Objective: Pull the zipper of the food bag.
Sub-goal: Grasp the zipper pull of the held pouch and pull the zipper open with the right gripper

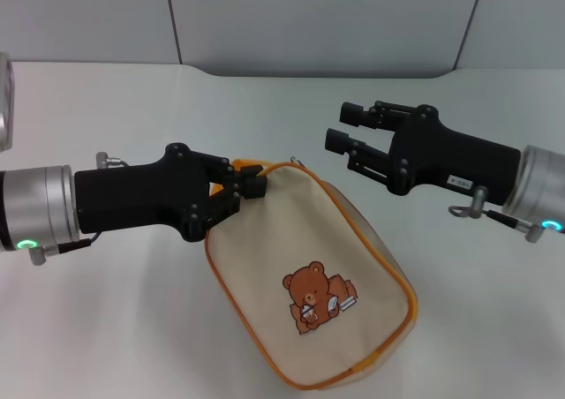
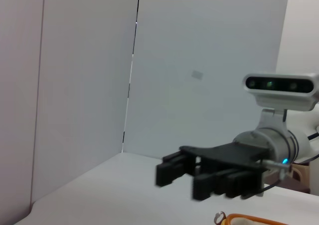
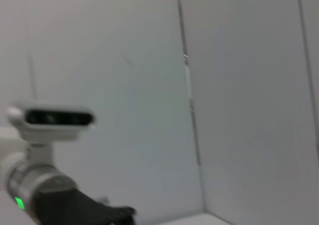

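The cream food bag (image 1: 309,267) with orange piping and a brown bear patch (image 1: 316,297) lies on the white table in the head view. My left gripper (image 1: 250,185) is shut on the bag's upper left corner, by the orange strap loop (image 1: 248,163). The zipper's small silver pull tab (image 1: 297,161) sticks up at the bag's top edge; it also shows in the left wrist view as the pull tab (image 2: 219,217) beside the orange trim (image 2: 251,220). My right gripper (image 1: 343,125) hovers open to the right of that tab, apart from the bag. The left wrist view shows the right gripper (image 2: 182,181) too.
The white table (image 1: 106,328) extends around the bag, with its far edge meeting grey wall panels (image 1: 318,19). The right wrist view shows only the wall and my left arm (image 3: 50,200) with its wrist camera (image 3: 52,118).
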Tool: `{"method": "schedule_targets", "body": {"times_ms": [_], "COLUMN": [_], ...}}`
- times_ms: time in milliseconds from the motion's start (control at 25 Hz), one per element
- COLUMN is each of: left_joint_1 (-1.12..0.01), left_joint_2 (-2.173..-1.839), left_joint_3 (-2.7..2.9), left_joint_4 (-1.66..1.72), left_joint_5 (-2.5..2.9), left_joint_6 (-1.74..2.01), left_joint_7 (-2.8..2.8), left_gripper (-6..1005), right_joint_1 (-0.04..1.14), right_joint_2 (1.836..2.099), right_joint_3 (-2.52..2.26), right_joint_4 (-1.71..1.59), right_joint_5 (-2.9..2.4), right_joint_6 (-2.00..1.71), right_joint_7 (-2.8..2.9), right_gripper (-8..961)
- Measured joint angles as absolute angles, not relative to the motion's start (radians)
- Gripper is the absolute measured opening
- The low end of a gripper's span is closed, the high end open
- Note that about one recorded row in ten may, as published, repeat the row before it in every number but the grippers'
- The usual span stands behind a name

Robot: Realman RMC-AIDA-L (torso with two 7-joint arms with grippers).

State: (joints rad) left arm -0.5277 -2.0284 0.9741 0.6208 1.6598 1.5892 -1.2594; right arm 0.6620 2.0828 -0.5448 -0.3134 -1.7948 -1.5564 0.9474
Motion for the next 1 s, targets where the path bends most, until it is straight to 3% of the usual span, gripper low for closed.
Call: {"method": "schedule_targets", "body": {"times_ms": [760,1000], "left_joint_1": [-0.525,-0.525], "left_joint_2": [-2.027,-2.03], "left_joint_3": [0.981,0.985], "left_joint_4": [0.616,0.614], "left_joint_5": [1.66,1.659], "left_joint_6": [1.595,1.596], "left_joint_7": [-1.258,-1.258], "left_gripper": [64,64], "right_joint_1": [0.637,0.623], "right_joint_2": [2.088,2.086], "right_joint_3": [-0.811,-0.812], "right_joint_4": [-0.505,-0.407], "right_joint_5": [-1.831,-1.523], "right_joint_6": [-1.543,-1.547], "right_joint_7": [0.924,0.854], "right_gripper": [446,446]}}
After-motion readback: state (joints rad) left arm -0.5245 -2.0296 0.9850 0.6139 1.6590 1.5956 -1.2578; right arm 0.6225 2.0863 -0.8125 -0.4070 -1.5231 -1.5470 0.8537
